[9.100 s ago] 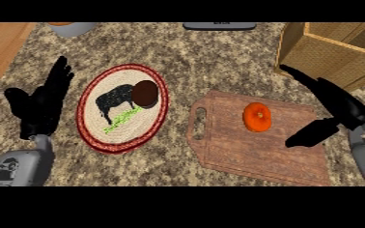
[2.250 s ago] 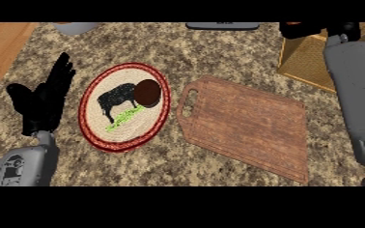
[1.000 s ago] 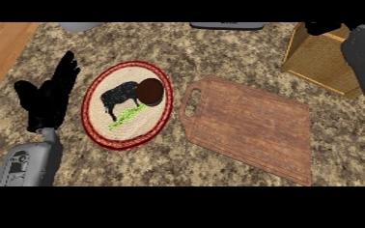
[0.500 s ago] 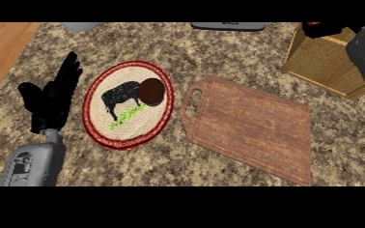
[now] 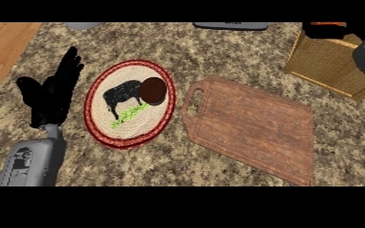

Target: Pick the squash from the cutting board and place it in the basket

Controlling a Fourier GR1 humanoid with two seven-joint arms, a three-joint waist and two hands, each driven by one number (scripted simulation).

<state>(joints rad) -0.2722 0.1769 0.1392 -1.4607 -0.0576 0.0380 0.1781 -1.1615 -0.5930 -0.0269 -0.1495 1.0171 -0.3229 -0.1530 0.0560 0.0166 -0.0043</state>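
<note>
Compared with a few seconds back, our cutting board (image 5: 249, 128) lies bare: the orange squash (image 5: 329, 25) that sat on it now shows only as a sliver at the view's top right, above the basket (image 5: 324, 63). Our right hand (image 5: 317, 28) is a dark shape around that sliver, so we judge it is holding the squash, though its fingers are mostly cut off by the edge. Our left hand (image 5: 51, 94) rests open, fingers straight, at the worktop's (image 5: 214, 43) left beside the plate (image 5: 130, 104). The carry looks nearly done; what remains, we think, is lowering and letting go inside the basket.
</note>
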